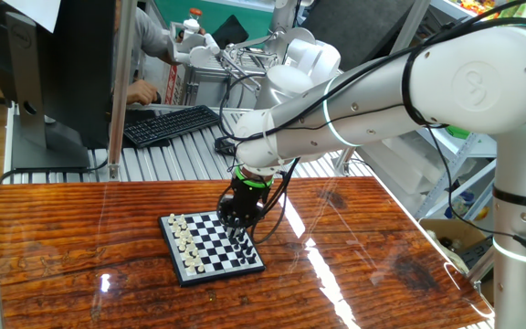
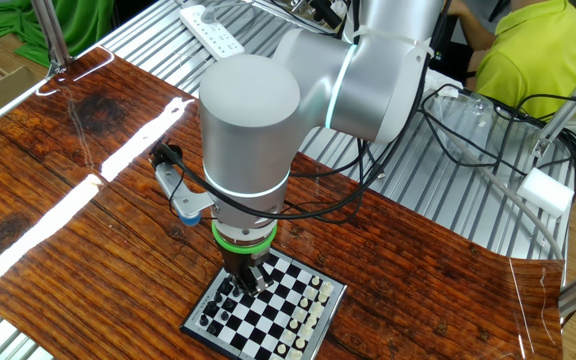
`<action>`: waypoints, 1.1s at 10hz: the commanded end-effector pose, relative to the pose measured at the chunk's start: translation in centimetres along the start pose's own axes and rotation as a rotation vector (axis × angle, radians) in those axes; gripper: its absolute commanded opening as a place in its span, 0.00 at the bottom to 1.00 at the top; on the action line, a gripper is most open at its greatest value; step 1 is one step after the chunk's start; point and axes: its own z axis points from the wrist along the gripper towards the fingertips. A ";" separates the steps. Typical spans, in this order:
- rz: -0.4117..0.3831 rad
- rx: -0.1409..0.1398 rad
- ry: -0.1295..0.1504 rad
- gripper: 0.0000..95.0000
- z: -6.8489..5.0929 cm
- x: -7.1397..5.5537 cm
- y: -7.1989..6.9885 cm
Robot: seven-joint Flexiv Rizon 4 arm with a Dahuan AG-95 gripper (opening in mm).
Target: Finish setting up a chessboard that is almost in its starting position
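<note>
The small chessboard point(image 1: 210, 247) lies on the wooden table, black frame, checkered. White pieces point(image 1: 183, 239) stand along its left edge and black pieces point(image 1: 243, 245) along its right edge. It also shows in the other fixed view point(image 2: 278, 312), with white pieces point(image 2: 303, 318) at the right and black pieces point(image 2: 218, 312) at the left. My gripper point(image 1: 237, 226) hangs straight down over the black side of the board, fingertips point(image 2: 246, 283) just above or among the black pieces. Whether the fingers hold a piece is hidden by the gripper body.
A black computer keyboard point(image 1: 170, 124) lies on the metal roller surface behind the table, with a person's hand point(image 1: 141, 91) near it. A monitor point(image 1: 48, 64) stands at the back left. Cables point(image 2: 468, 130) and a person in yellow point(image 2: 528, 50) are beyond the table.
</note>
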 end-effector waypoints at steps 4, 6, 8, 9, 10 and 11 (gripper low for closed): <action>0.000 -0.002 -0.008 0.00 0.1 0.0 0.0; 0.003 -0.001 -0.010 0.00 0.1 0.0 0.0; 0.003 -0.001 -0.011 0.00 0.1 0.0 0.0; 0.002 -0.001 -0.011 0.00 0.2 0.0 0.0; 0.002 -0.001 -0.014 0.00 0.2 0.0 0.0; 0.001 -0.001 -0.015 0.00 0.2 0.0 0.0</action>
